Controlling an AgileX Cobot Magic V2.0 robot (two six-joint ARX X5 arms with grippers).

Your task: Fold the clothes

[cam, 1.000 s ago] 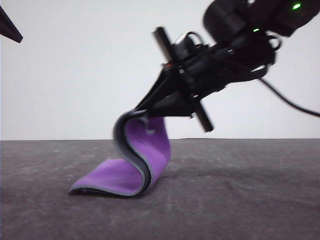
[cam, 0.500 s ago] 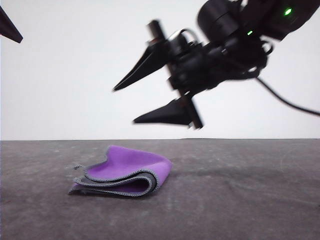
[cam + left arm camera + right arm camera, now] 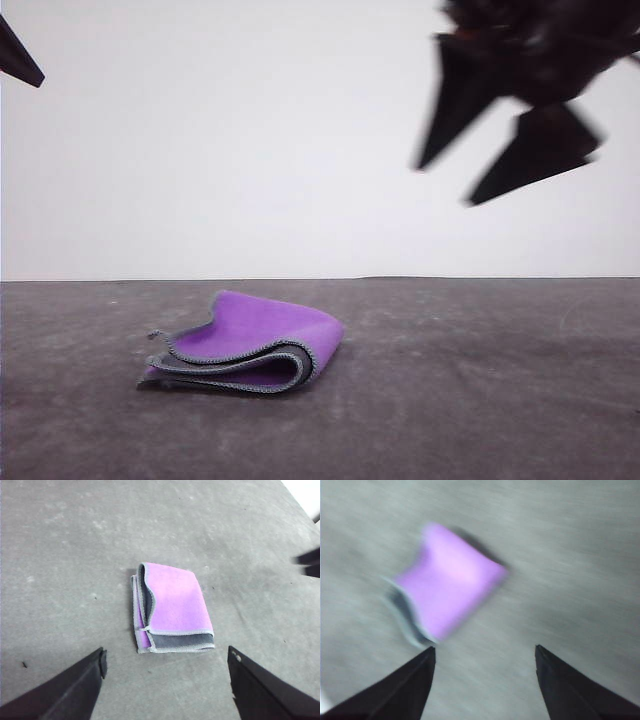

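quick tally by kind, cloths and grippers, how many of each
cloth: 1, folded, purple face up
grippers: 2, left gripper and right gripper, both open and empty
total: 3

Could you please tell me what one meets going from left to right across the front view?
Tip of the left gripper at the top left edge → folded cloth lying on the table → right gripper, open and blurred, high at the top right.
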